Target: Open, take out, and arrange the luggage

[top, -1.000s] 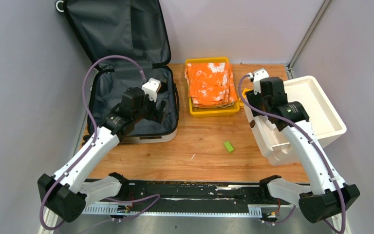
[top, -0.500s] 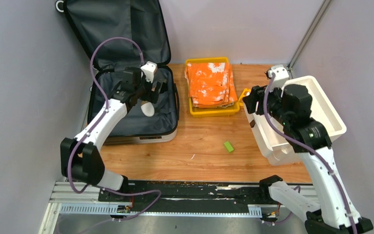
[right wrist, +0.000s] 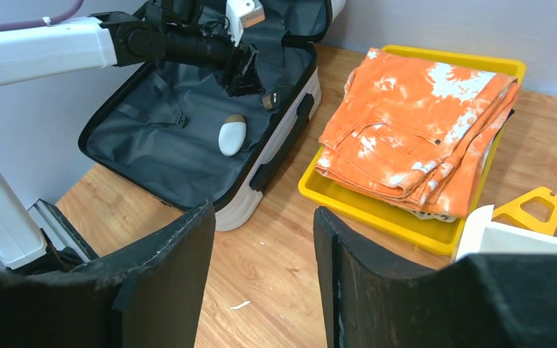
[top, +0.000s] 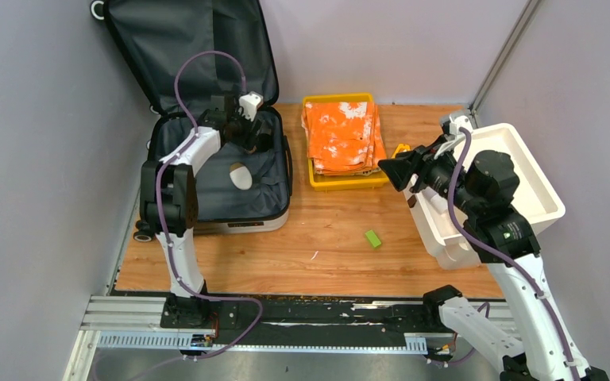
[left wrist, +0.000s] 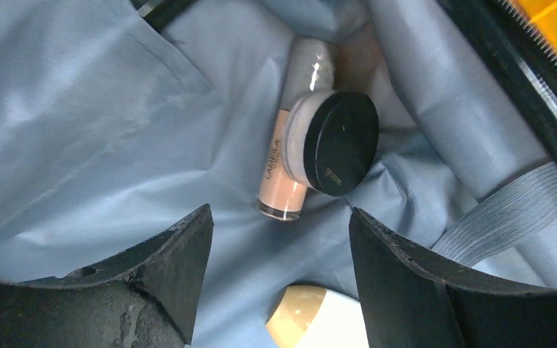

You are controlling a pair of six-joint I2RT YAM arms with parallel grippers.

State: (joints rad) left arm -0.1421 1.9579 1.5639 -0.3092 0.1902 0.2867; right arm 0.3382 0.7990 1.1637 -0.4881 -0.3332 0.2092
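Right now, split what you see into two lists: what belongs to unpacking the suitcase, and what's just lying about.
Job: suitcase, tube, black-lidded jar, white oval item, left gripper over them.
Lying about: green scrap, yellow hook, tray of orange clothes (perhaps already unpacked), white box.

Matt grey cloth lines the luggage; the table is smooth wood, the tray plastic.

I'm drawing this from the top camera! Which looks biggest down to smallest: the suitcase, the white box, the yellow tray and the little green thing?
1. The luggage, lying open.
2. The white plastic box. It is partly hidden, yet it looks bigger than the tray.
3. The yellow tray.
4. The green piece, by far the smallest.
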